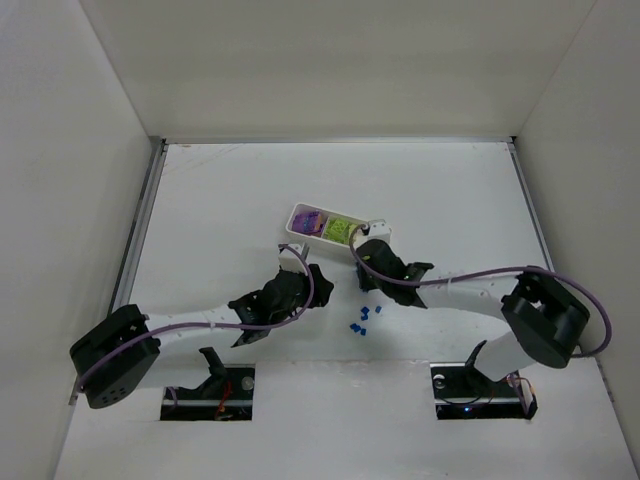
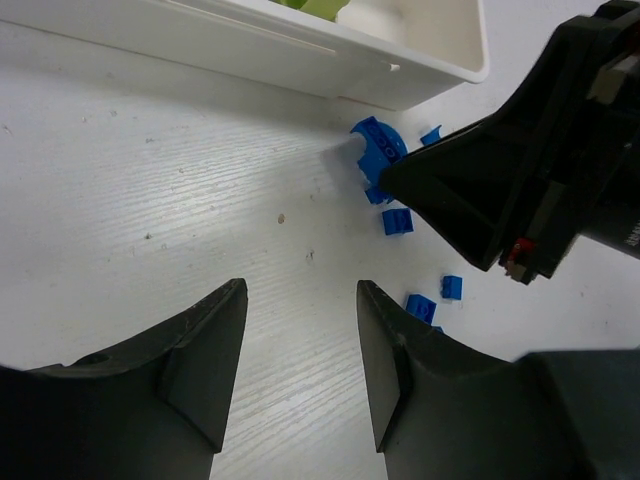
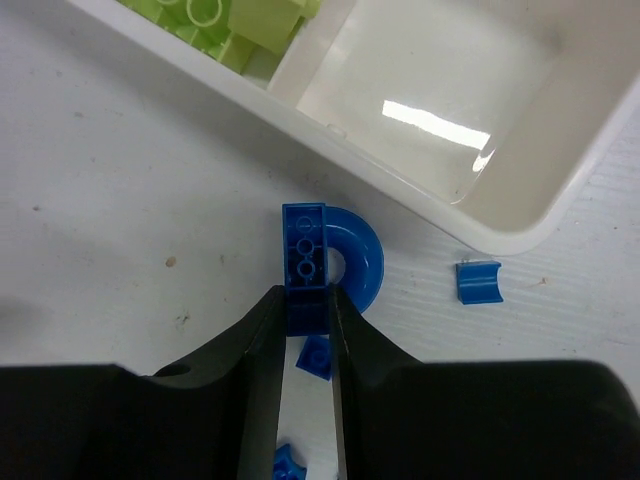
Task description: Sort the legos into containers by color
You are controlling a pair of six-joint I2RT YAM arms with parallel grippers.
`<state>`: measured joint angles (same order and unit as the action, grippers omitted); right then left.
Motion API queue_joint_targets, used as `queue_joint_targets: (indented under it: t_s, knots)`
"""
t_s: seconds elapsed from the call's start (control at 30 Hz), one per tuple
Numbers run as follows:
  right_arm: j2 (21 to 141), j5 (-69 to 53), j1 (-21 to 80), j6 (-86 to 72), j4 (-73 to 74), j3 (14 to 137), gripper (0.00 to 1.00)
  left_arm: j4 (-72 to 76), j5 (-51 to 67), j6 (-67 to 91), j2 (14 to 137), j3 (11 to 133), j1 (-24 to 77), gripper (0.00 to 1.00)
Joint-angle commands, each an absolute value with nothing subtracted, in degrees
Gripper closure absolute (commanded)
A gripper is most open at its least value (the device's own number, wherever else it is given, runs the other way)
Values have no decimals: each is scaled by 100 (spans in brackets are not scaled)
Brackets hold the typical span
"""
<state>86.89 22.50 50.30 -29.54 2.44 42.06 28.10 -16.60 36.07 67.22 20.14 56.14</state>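
Right claw (image 3: 306,300): narrow, pinched on one end of a straight blue brick (image 3: 305,250), fingers touching both its sides. The brick is held over a round blue piece on the table (image 3: 120,200), just beside the outer wall of the tray (image 3: 390,190), near the empty compartment (image 3: 450,100). Yellow-green bricks (image 3: 250,20) fill the next compartment along, purple bricks (image 1: 308,220) the one beyond.

Left claw (image 2: 300,340): partly spread, nothing between its fingers, hanging over bare table close by.

Risks, as I judge them:
- My grip takes one end only, and the rest of the brick sticks out ahead of the fingers. On lifting, the brick may swivel or slip out.
- The tray wall is close. A low carry could knock the brick on the rim and pry it loose, or shove the tray.
- Loose blue pieces (image 3: 478,282) lie near, one right between my fingers. Dragging instead of lifting would scatter them.
- The left claw is near my path, and a wide swing could clip it.
- Letting go too early could land blue among the yellow-green.
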Motion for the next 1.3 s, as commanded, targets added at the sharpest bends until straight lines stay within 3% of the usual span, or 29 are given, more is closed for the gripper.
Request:
queue_joint_targets:
  t_s: [0.0,0.37,0.8,0.87,0.97,1.07,1.17,1.27]
  knots:
    - [8123,2373,5075,-2962,158,4236,74,3006,-1661,3630,6548,1995,5620,54]
    - [7075,2145,4849,-2927,334,4350,74,3006,-1749,3525,6627,2153,5726,55]
    - [8323,1872,3916,-2804,-272,5045,72,2997,-2029,2866,7742,3049,6517,58]
    - [8402,1872,3880,-2839,-290,5089,69,3015,-2205,2734,7918,3163,6552,58]
    - [8350,1872,3880,-2856,-325,5106,53,3102,-2311,2584,8252,3322,6570,58]
    - [8105,1881,3872,-2874,-334,5002,49,3199,-2329,2496,8647,3506,6570,58]
    - [7779,1925,3854,-2918,-334,4747,51,3217,-2338,2487,9016,3734,6578,59]
    - [7419,2012,3854,-3102,-351,4335,58,3234,-2329,2435,9254,3902,6613,66]
